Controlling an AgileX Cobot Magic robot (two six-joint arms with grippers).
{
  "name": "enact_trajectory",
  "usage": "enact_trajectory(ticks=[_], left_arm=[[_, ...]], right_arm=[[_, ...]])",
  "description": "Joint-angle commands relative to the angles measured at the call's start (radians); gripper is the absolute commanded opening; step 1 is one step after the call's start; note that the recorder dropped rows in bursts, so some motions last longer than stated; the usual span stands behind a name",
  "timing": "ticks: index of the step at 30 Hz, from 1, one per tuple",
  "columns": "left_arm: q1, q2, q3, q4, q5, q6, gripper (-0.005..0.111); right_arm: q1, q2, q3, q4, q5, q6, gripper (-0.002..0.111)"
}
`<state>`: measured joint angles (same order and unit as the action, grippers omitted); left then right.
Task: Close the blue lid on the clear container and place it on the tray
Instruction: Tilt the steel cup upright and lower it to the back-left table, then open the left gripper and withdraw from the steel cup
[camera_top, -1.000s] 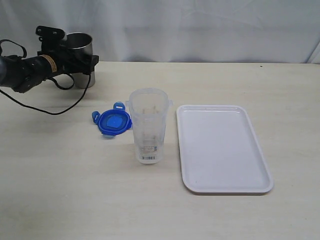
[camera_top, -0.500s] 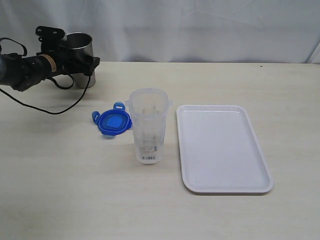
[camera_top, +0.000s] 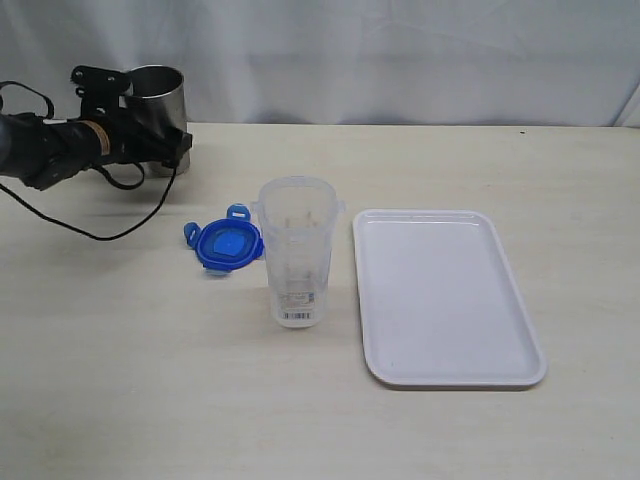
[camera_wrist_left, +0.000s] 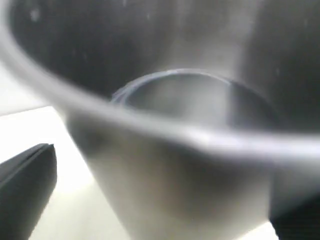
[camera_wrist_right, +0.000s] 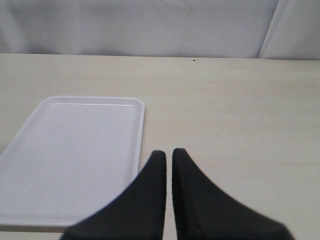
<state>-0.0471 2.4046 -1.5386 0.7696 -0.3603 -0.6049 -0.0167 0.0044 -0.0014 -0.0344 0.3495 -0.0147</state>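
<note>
A pale wood-grain table (camera_top: 120, 380) is seen. On it a steel cup (camera_top: 160, 90) is stood at the far left. Near the middle a blue lid (camera_top: 228, 245) is laid flat just beside an upright clear container (camera_top: 297, 262). A white tray (camera_top: 445, 295) is laid to its right.

no text can be read. clear container (camera_top: 296, 255) has a white label (camera_top: 297, 300) near its base with a barcode, digits too small. blue lid (camera_top: 227, 245) top sticker is illegible. tan band (camera_top: 94, 134) on left arm (camera_top: 50, 146), print unreadable.
</note>
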Motion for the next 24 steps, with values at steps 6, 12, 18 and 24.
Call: enact_trajectory(ticks=[6,12,18,24], left_arm=[[0.02,-0.064,0.102,-0.005,-0.084,0.003,0.101],[0.029,-0.101,0.185,-0.005,-0.087,-0.001,0.101],[0.029,-0.184,0.302,-0.003,-0.094,0.002,0.101],[0.029,-0.343,0.468,-0.003,-0.102,0.007,0.101]], right_arm=[[-0.004,-0.004,0.001,-0.003,-0.004,0.002,0.005],[-0.004,-0.004,0.001,-0.003,-0.004,0.002,0.005],[-0.004,-0.004,0.001,-0.003,-0.004,0.002,0.005],[-0.004,-0.004,0.001,-0.003,-0.004,0.002,0.005]])
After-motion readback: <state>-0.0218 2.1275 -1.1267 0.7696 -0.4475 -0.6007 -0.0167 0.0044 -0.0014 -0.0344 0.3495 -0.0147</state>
